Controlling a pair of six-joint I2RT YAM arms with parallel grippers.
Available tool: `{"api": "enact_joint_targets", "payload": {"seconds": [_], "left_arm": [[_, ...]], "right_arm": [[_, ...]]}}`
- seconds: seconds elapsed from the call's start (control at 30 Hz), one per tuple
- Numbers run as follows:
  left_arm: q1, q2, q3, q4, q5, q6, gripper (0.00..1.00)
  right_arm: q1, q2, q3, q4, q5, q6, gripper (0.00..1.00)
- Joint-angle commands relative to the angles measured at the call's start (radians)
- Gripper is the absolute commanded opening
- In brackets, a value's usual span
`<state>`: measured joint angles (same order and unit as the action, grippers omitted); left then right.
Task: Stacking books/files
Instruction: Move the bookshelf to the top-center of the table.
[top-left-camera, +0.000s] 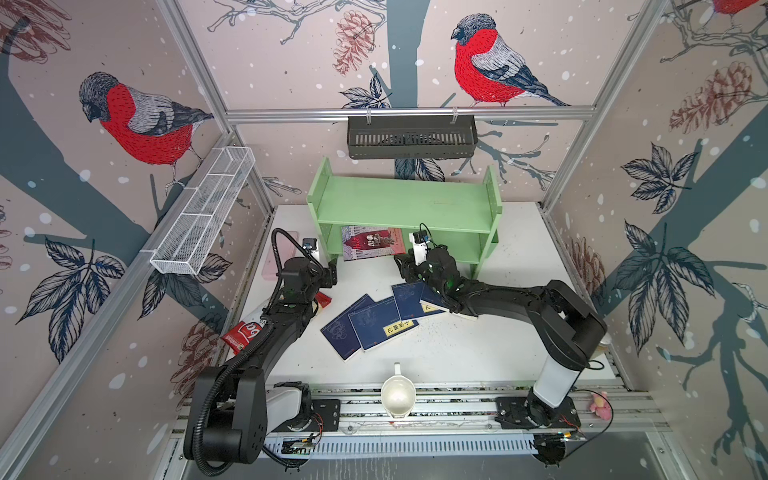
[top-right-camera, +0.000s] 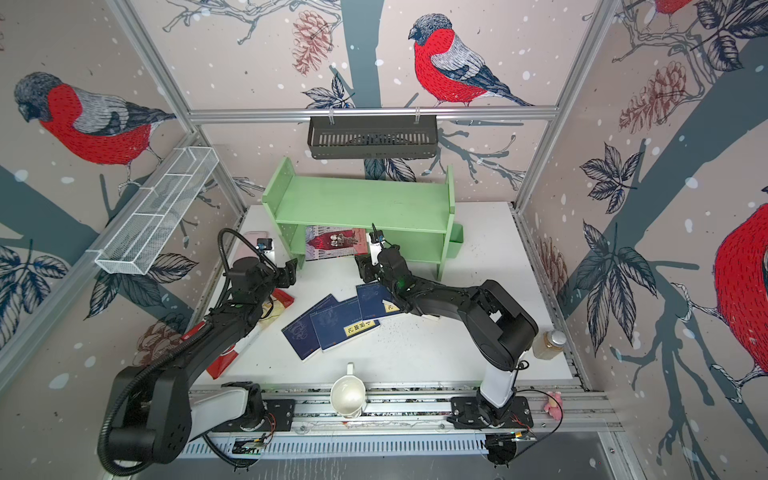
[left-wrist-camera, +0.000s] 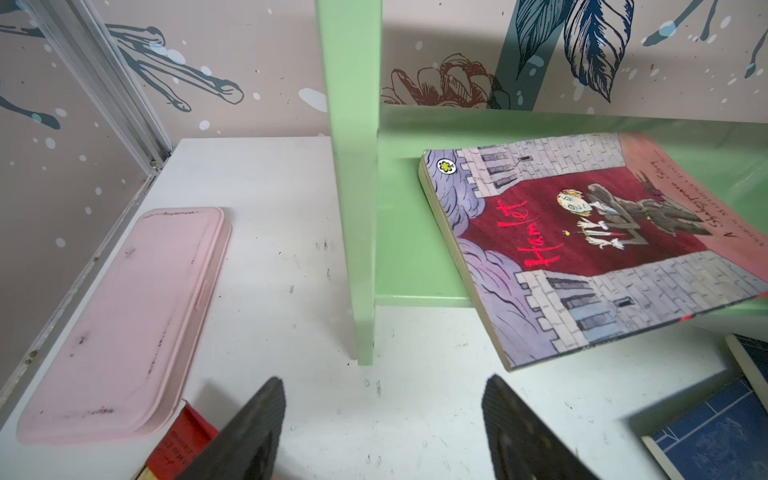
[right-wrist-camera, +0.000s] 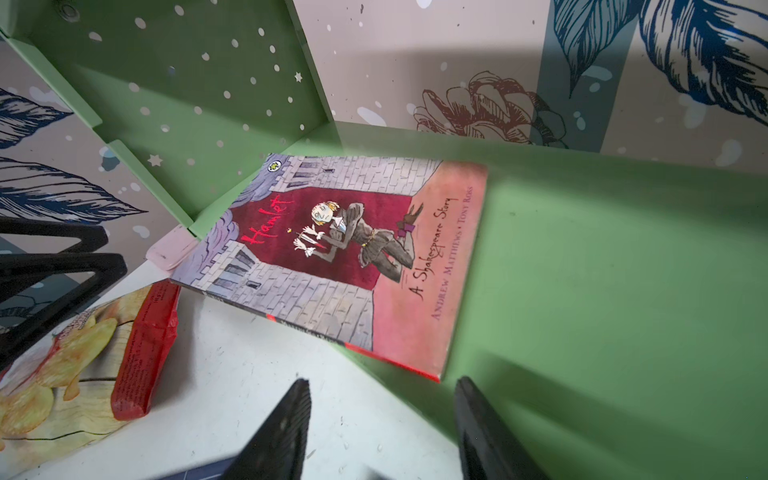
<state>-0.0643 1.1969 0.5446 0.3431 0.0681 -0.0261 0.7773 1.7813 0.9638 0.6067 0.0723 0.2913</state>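
While the pink-and-red illustrated Hamlet paperback (right-wrist-camera: 353, 249) lies mid-frame, overhanging the lower board of the pale green wooden shelf (right-wrist-camera: 582, 249), the left claw (left-wrist-camera: 383, 380) and right claw (right-wrist-camera: 382, 380) both gape, empty.

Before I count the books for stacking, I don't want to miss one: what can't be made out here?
Rightmost navy book: mostly under the right arm in both top views.
Hamlet book: far edge under the upper board of the green shelf in a top view.
Pink case: partly behind the left arm in a top view.
Yellow label: print too small to read.
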Motion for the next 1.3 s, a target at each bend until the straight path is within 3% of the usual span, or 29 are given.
{"api": "enact_joint_targets", "payload": {"seconds": [0.0, 0.13, 0.5, 0.83, 1.1, 1.27], "left_arm": [[0.005, 0.003, -0.002, 0.006, 0.023, 0.011, 0.76], [0.006, 0.025, -0.04, 0.085, 0.0, 0.049, 0.76], [0.006, 0.05, -0.031, 0.094, 0.025, 0.053, 0.76], [0.006, 0.07, -0.033, 0.124, 0.007, 0.058, 0.76], [0.006, 0.018, 0.088, -0.112, 0.015, -0.033, 0.73], [0.006, -0.01, 0.182, -0.304, 0.029, -0.118, 0.71]], "right_arm": [[-0.004, 0.008, 0.009, 0.039, -0.013, -0.029, 0.6], [-0.006, 0.018, 0.026, 0.042, -0.007, -0.042, 0.64], [-0.029, 0.056, 0.067, 0.03, -0.009, -0.042, 0.74], [-0.03, 0.05, 0.059, 0.039, -0.032, 0.004, 0.75], [0.001, -0.09, -0.027, 0.016, -0.071, 0.08, 0.72], [0.03, -0.097, -0.015, -0.018, -0.197, 0.157, 0.61]]}}
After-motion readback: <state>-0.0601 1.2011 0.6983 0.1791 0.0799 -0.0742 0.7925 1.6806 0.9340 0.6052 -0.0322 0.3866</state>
